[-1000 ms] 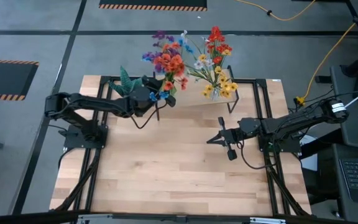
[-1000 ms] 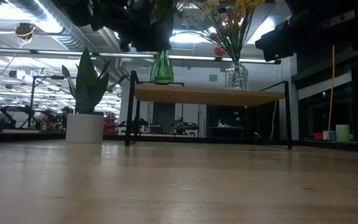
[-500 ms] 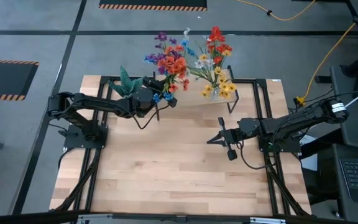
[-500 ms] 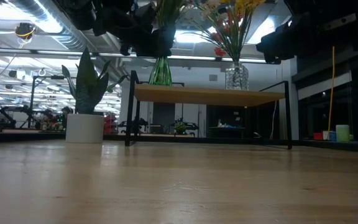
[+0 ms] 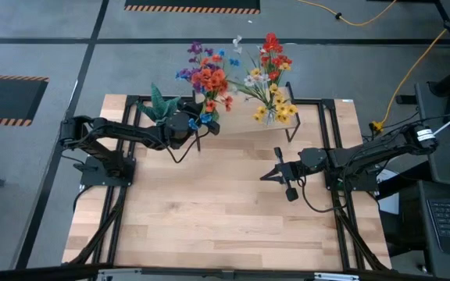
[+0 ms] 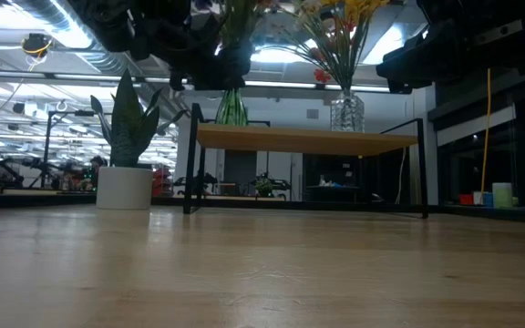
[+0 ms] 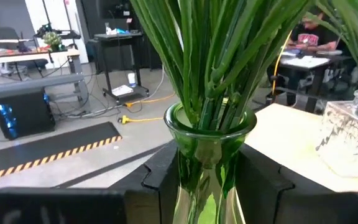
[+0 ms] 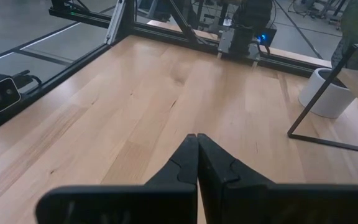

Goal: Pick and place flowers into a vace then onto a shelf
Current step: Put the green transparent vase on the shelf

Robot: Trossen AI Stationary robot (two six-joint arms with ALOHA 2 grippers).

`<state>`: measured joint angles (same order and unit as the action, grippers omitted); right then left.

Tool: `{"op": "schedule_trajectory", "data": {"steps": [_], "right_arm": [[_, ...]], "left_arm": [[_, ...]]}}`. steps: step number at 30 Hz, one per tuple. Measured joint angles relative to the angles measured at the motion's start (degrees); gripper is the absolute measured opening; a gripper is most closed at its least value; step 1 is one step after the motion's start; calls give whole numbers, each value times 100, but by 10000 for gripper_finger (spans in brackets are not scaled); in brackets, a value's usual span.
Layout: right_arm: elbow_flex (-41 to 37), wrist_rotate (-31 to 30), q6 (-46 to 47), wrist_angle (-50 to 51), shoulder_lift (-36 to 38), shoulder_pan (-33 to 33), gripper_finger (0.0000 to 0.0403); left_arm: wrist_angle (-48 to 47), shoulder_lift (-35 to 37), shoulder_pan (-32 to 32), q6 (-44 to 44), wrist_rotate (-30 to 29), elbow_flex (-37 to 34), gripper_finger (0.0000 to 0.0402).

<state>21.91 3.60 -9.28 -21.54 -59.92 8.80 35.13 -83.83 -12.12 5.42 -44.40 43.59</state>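
A green glass vase (image 7: 207, 163) full of green stems sits between the fingers of my left gripper (image 7: 207, 186). Its orange, purple and blue flowers (image 5: 205, 72) spread above the left end of the shelf (image 5: 241, 122). In the low view the vase (image 6: 231, 107) has its base about level with the shelf board (image 6: 308, 139). A clear glass vase (image 6: 346, 113) holding yellow, red and white flowers (image 5: 270, 86) stands on the shelf. My right gripper (image 5: 262, 176) is shut and hovers over the table's right middle, holding nothing. My left gripper pinches the green vase between its two fingers at the narrow neck (image 7: 185, 169), just below the flared rim. The fingers (image 7: 160, 182) come in about level from the table's left side. The vase is upright; whether its base rests on the shelf board I cannot tell.
A spiky green plant in a white pot (image 6: 124, 187) stands on the table just left of the shelf, close to my left arm (image 5: 123, 133). The shelf's black legs (image 6: 190, 164) rise from the far part of the tabletop. Bare wood (image 5: 209, 211) fills the near half.
My left gripper has hardly moved the green vase sideways at the shelf's left end, and its bouquet has stayed in about the same place. The vase has only sunk slightly toward the shelf board. The gripper has stayed shut on it.
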Motion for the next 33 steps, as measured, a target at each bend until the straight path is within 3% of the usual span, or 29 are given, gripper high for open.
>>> {"op": "schedule_trajectory", "data": {"steps": [6, 16, 33], "right_arm": [[0, 0, 0, 2, 0, 0, 2], [0, 0, 0, 7, 0, -1, 2], [0, 0, 2, 44, -2, 0, 2]], "left_arm": [[147, -2, 0, -249, 399, -30, 128], [134, -9, 0, -294, 426, -35, 154], [145, 156, 68, -633, 482, -41, 246]]}}
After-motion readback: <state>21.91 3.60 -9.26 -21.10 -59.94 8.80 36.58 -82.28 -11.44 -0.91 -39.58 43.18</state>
